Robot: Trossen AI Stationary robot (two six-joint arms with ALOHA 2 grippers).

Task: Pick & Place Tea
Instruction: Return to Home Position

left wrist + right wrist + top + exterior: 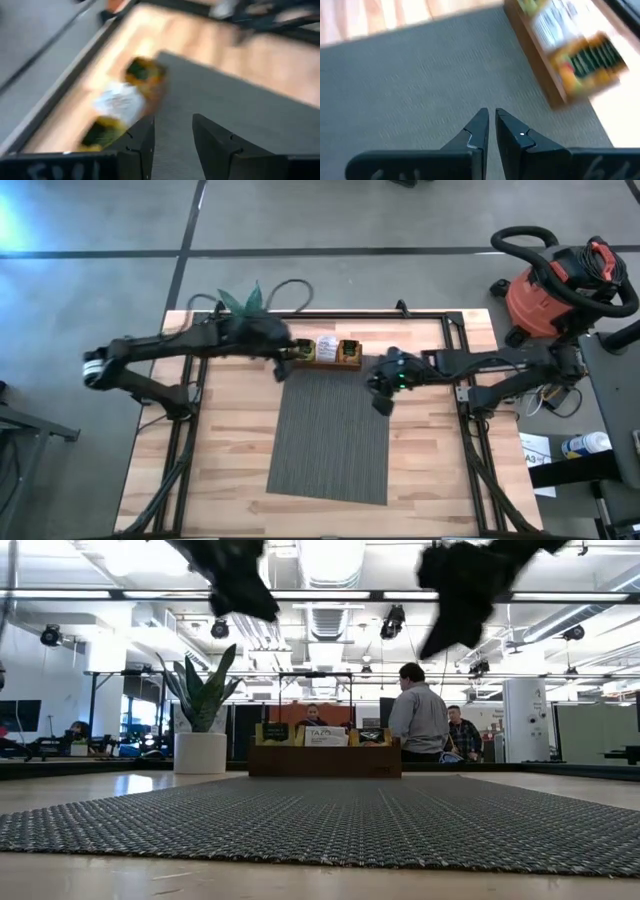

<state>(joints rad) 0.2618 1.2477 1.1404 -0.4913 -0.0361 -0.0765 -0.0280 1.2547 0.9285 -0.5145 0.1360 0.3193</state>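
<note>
The small flat square tea-bag sachets [325, 350], yellow-and-green at the ends and white in the middle, all stand in the long brown wooden compartment tray [325, 762] at the far edge of the grey ribbed mat [335, 440]. We see none lying loose on the mat, so we judge that only the retreat to home remains.

The left tool [173, 122] hangs over the tray's left end, released, with its fingers parted and nothing between them. The right tool [491, 112] hangs above the mat just beside the tray's right end, clenched on nothing.

To do the step well, we would raise each arm first. Only then would we draw it back toward its own side of the pale wooden surface [230, 470], so the left tool never dips toward the sachet tops and the arms do not cross over the tray. Nothing is being carried — smoothness matters more than speed.

Some things we cannot settle. The sachets are too small to count, and the tray's dividers are hidden behind them, so we cannot tell how the sachets split between compartments. The low view cuts both arms off at its top, showing only the dark tools well above the tray. From overhead, the left arm covers part of the tray's left end.
</note>
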